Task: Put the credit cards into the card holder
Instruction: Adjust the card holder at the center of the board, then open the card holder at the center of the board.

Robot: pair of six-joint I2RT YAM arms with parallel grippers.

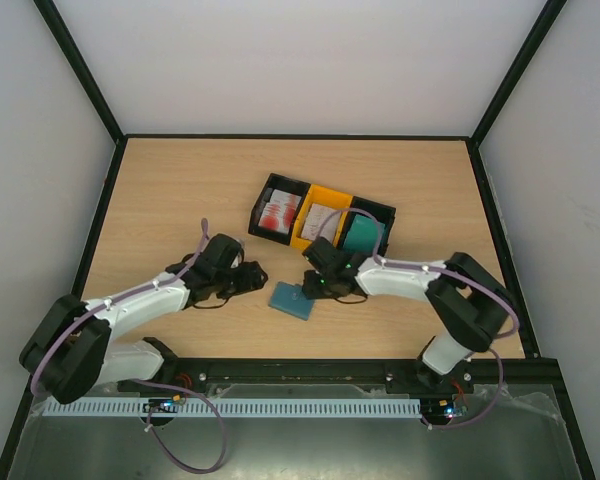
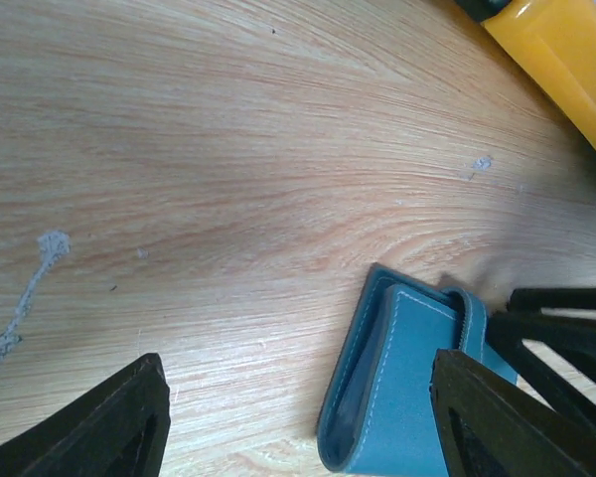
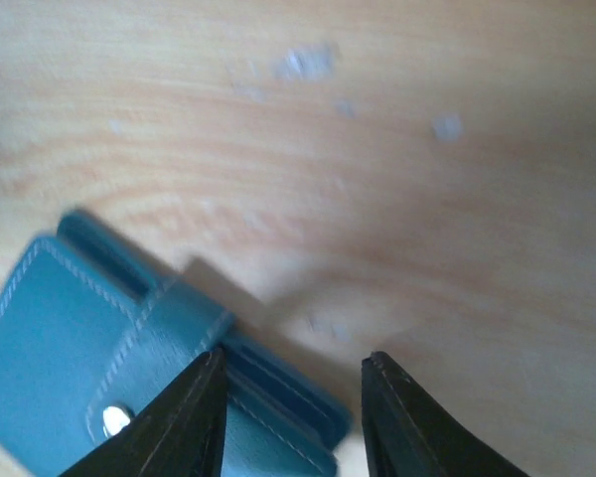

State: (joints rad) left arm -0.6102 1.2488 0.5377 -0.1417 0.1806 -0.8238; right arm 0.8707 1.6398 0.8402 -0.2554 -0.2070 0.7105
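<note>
The blue-teal card holder (image 1: 292, 300) lies flat on the wood table between my two grippers. My left gripper (image 1: 255, 277) is just left of it and open; in the left wrist view (image 2: 298, 427) the holder (image 2: 402, 388) lies close to the right finger (image 2: 497, 417), apart from the left one. My right gripper (image 1: 315, 285) is at the holder's right edge and open. In the blurred right wrist view (image 3: 293, 417) a corner of the holder (image 3: 70, 348) reaches between the fingers. Credit cards sit in the bins: red-and-white (image 1: 280, 212), whitish (image 1: 323, 220), green-teal (image 1: 362, 236).
A row of three bins, black (image 1: 265, 195), yellow (image 1: 330, 192) and black (image 1: 385, 212), stands just behind the grippers. The yellow bin's edge (image 2: 566, 60) shows at the top right of the left wrist view. Black frame rails border the table.
</note>
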